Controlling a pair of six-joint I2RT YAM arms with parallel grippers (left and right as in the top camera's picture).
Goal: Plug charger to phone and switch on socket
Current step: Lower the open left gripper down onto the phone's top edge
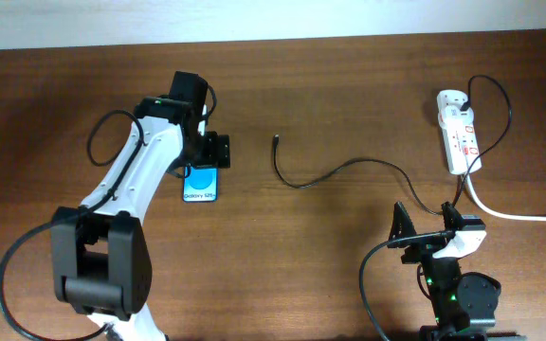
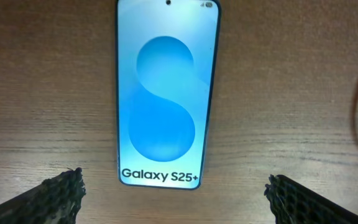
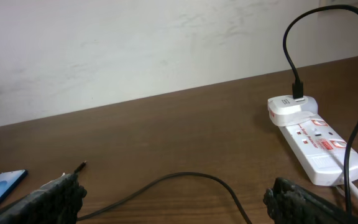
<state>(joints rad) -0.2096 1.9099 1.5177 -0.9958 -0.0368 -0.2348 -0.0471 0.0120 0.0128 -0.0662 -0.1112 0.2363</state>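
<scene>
Your left gripper is hanging over the phone and hiding its far end from the overhead camera. Its jaws are standing wide apart and gripping nothing. In the left wrist view its fingertips are showing at the bottom corners, flanking the phone's lettered end with bare wood between them and the frame. The phone is lying flat on the wooden table left of centre, with its screen facing up and glowing blue. The charger is lying loose across the middle of the table. Its small plug tip is resting to the right of the phone and well apart from it, plugged into nothing. From there the thin black cable is curving rightward, then looping up into a white adapter seated at the far end of the socket. The socket is lying at the far right of the table, its thick white cord running off the right edge. You are not getting a clear enough look at its red-marked switches to tell how they are set. Your right gripper is raised above the table near the front edge, jaws spread fully and empty, with the cable curving over the wood just ahead of its fingertips
</scene>
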